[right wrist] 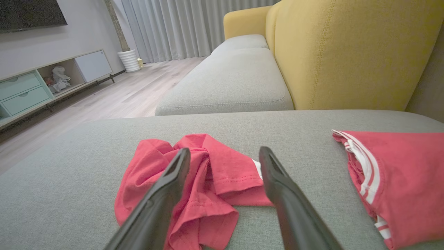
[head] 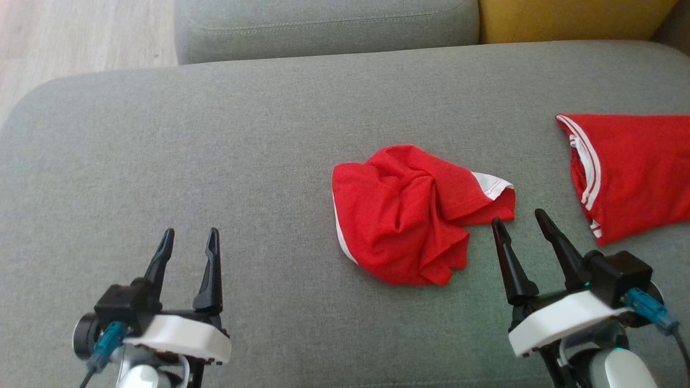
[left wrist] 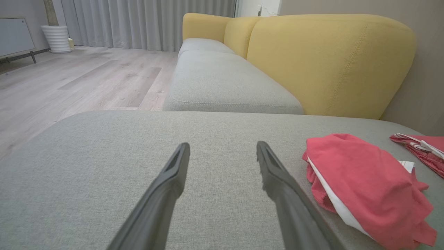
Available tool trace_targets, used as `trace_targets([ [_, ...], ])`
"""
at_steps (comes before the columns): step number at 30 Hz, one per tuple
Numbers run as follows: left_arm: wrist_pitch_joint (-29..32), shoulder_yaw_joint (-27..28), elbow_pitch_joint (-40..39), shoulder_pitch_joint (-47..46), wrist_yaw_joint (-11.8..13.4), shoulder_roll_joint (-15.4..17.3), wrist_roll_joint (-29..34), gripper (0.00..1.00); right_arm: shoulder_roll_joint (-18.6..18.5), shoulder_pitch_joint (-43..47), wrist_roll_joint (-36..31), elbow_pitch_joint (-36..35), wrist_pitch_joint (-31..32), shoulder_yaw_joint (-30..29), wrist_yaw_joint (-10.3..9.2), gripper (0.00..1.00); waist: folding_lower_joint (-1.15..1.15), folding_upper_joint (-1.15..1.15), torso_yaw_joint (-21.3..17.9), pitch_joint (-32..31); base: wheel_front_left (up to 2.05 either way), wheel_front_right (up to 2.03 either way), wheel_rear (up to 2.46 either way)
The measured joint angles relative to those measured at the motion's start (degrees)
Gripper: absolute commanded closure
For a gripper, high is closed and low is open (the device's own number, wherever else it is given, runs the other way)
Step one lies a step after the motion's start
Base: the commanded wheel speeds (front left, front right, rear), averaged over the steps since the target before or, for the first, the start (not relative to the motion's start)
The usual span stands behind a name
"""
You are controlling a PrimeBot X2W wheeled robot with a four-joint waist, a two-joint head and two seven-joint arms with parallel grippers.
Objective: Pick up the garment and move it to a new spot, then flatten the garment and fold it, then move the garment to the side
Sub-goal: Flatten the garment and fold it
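I am at the first step, picking up: the crumpled red garment lies on the sofa cushion just ahead-left of my empty, wide-apart right gripper, so I should reach forward and pinch it.

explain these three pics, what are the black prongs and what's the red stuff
The prongs are the fingers of a two-armed robot. The top picture looks down from its head: left gripper and right gripper, both open and empty. The other two pictures come from cameras on each wrist, looking along that arm's own fingers. They hover over a grey sofa cushion. On it lie a crumpled red garment and, to its right, a flatter red shirt with white trim. Nothing is held.
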Motion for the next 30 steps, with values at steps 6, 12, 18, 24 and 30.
trace_targets([
  [6, 0.00, -0.03, -0.27, -0.01, 0.47, 0.04, 0.00, 0.00, 0.00, 0.00, 0.00, -0.53, 0.14, -0.07, 0.00, 0.00, 0.00, 0.00, 0.16, 0.29, 0.00, 0.00, 0.00],
  [12, 0.00, -0.19, -0.57, -0.09, 0.47, 0.05, 0.00, 0.00, -0.05, -0.03, 0.00, 0.04, 1.26, 0.92, 0.00, 0.00, 0.00, 0.00, 0.51, 1.02, 0.00, 0.00, 0.00],
  [18, 0.00, -0.69, -0.53, -1.74, 0.15, 0.00, 0.00, 0.00, -0.55, -0.07, -0.47, 6.64, 3.66, 6.39, 0.00, 0.00, 0.00, 0.00, 1.68, 2.67, 0.00, 0.00, 0.00],
  [24, 0.00, -1.12, 0.30, -3.97, -0.62, -0.52, 0.01, 0.00, -0.51, -1.90, 0.44, 15.10, 1.97, 8.06, 0.00, 0.00, 0.00, 0.00, 3.27, 4.77, 0.00, 0.00, 0.00],
  [30, -0.01, -1.13, 1.08, -5.09, -1.19, -1.58, 0.07, 0.00, -0.41, -8.54, 0.77, 20.85, -0.81, 8.23, 0.00, 0.13, 0.00, 0.00, 4.36, 6.35, 0.00, 0.00, 0.00],
])
